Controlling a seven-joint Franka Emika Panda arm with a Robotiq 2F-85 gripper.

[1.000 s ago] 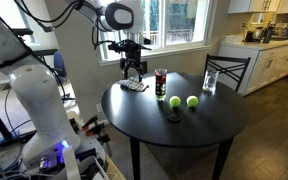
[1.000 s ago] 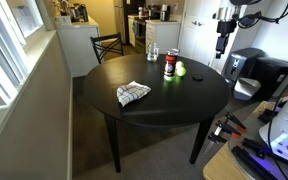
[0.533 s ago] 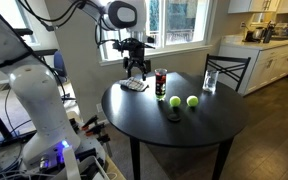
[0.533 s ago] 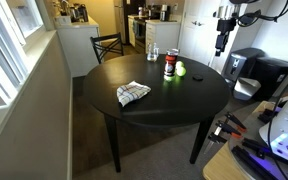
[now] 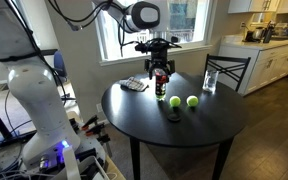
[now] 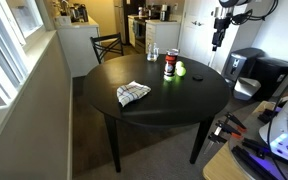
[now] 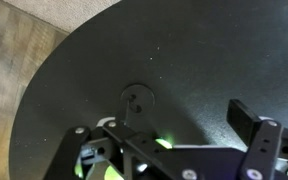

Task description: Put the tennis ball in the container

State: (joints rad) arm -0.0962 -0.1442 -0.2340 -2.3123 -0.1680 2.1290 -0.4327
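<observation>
Two yellow-green tennis balls lie on the round black table, one (image 5: 174,101) close to the can and the other (image 5: 192,101) beside it. One ball shows next to the can in an exterior view (image 6: 180,69). The tall can with a red band (image 5: 161,86) (image 6: 170,65) stands upright. My gripper (image 5: 161,70) (image 6: 217,40) hangs above the table, to the side of the can, empty. In the wrist view the gripper (image 7: 164,125) is open with its jaws wide apart. Green glints of a ball (image 7: 164,143) show behind its linkage, and a round outline (image 7: 137,100) lies on the table below.
A clear drinking glass (image 5: 210,80) (image 6: 151,54) stands near the table's far edge. A checked cloth (image 5: 134,86) (image 6: 133,93) lies on the table (image 5: 184,125). A dark chair (image 5: 229,68) stands behind it, with kitchen counters beyond.
The arm has swung sideways above the table. The gripper stays open and empty. Balls, can and glass have not moved.
</observation>
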